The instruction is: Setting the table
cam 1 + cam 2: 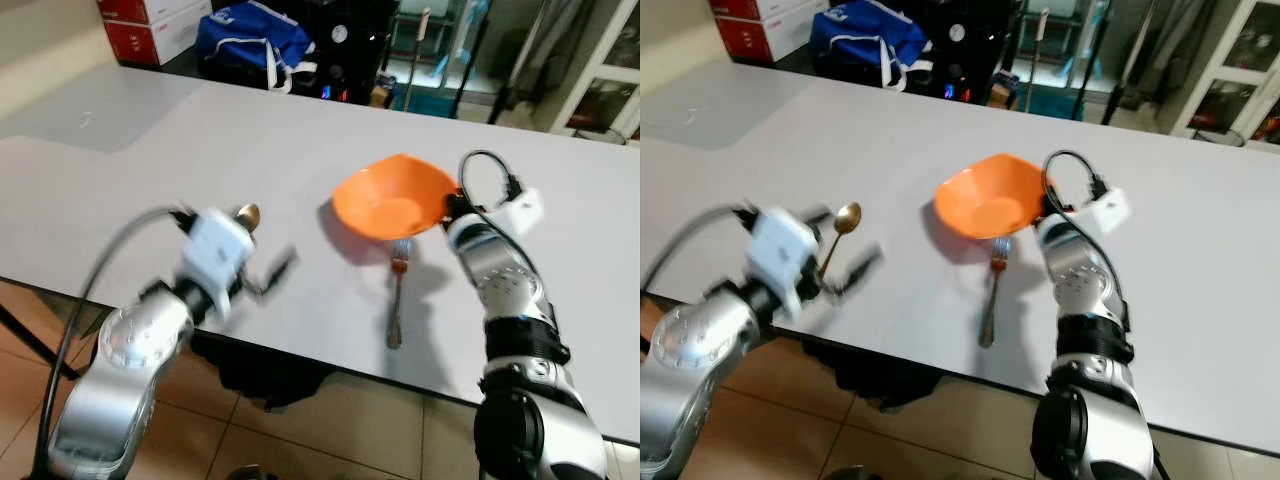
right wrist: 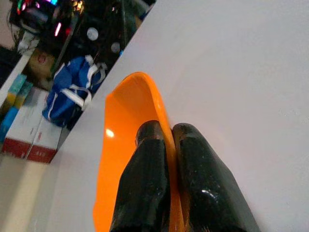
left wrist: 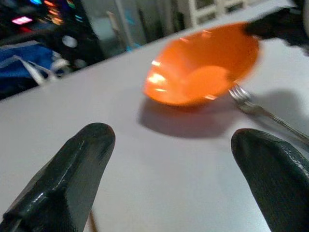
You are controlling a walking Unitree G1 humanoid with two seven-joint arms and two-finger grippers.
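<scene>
Bowl (image 1: 392,198), orange and tilted, sits near the middle of the white table (image 1: 150,170), tipped up on its right side so its opening faces left. The right gripper (image 2: 166,145) pinches the bowl's right rim, its two black fingers pressed together with the thin orange wall between them, one inside and one outside. A fork (image 1: 397,290) lies on the table just in front of the bowl, tines toward it and nearly touching its base, handle pointing to the near edge. A spoon (image 1: 840,228) with a gold-coloured bowl lies to the left of the fork, well apart from it, partly hidden by the left arm. The left gripper (image 1: 845,270) hovers over the near left part of the table beside the spoon, blurred, its fingers (image 3: 72,169) spread wide apart with nothing between them, pointing toward the orange bowl. Beyond the far edge of the table stand a blue bag (image 1: 250,35) and red-and-white boxes (image 1: 150,25) on a dark surface.
</scene>
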